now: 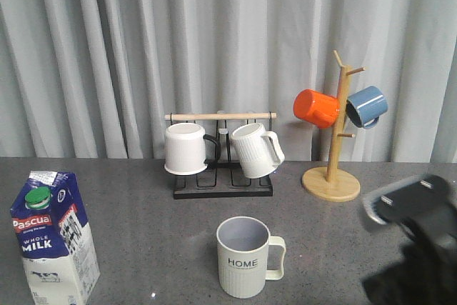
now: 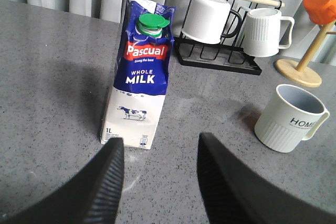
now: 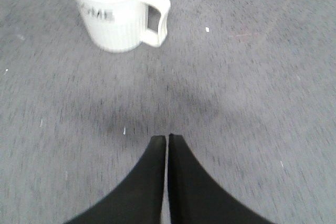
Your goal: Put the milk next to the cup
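My left claw (image 2: 160, 153) is partly open and holds nothing; the one milk (image 2: 138, 72) stands upright just before it, on the surface (image 1: 143, 212) at my left. My right claw (image 3: 167, 141) is pressed together, empty. One cup (image 1: 246, 256) stands between them, apart from the milk. Behind: two white mugs (image 1: 187, 148) on one rack, two coloured mugs (image 1: 316, 108) on one wooden tree.

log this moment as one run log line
stage: pre-grasp | left end effector: open, facing milk carton | right end effector: shut, empty | HOME mug: upright, apart from carton
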`<state>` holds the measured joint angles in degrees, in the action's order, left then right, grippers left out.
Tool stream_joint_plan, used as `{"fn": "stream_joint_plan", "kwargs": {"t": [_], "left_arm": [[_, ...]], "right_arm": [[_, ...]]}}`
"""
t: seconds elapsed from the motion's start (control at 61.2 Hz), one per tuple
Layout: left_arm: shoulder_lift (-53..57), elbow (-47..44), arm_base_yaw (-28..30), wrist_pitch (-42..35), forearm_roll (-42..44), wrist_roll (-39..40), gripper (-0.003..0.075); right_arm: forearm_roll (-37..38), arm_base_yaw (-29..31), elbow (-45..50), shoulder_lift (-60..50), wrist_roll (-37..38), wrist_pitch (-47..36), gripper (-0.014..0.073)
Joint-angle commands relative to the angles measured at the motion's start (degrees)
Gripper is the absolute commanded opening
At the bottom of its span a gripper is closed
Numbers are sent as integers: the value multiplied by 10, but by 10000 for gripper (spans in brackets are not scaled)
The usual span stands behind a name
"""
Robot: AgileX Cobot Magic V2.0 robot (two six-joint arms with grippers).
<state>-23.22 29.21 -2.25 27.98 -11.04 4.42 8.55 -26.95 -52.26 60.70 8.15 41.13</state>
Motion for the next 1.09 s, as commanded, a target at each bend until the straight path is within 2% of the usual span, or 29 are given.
{"fn": "stream_joint_plan", "kwargs": {"t": [0.0, 0.163, 0.31, 0.555, 0.686, 0.816, 0.931, 1.078], "left_arm": [[-10, 18, -2, -16, -5, -1, 328], [-37, 32, -2, 35, -4, -2, 329], [-94, 94, -2, 68, -4, -44, 362], [-206, 241, -2, 153, -4, -81, 552], [-259, 318, -2, 201, -3, -92, 617], [-321, 416, -2, 266, -5, -167, 613], [-362, 479, -2, 304, -10, -170, 600], [-375, 510, -2, 310, -11, -170, 580]], "right_arm": [[9, 0, 41, -80, -12, -28, -9], [37, 0, 142, -191, -9, -42, -9], [38, 0, 209, -253, -4, -47, -8], [37, 0, 274, -283, 8, -57, -5], [36, 0, 283, -283, 8, -56, -5], [35, 0, 283, -283, 10, -57, -5], [32, 0, 283, -283, 10, -57, -5], [30, 0, 283, -283, 10, -57, -5]]}}
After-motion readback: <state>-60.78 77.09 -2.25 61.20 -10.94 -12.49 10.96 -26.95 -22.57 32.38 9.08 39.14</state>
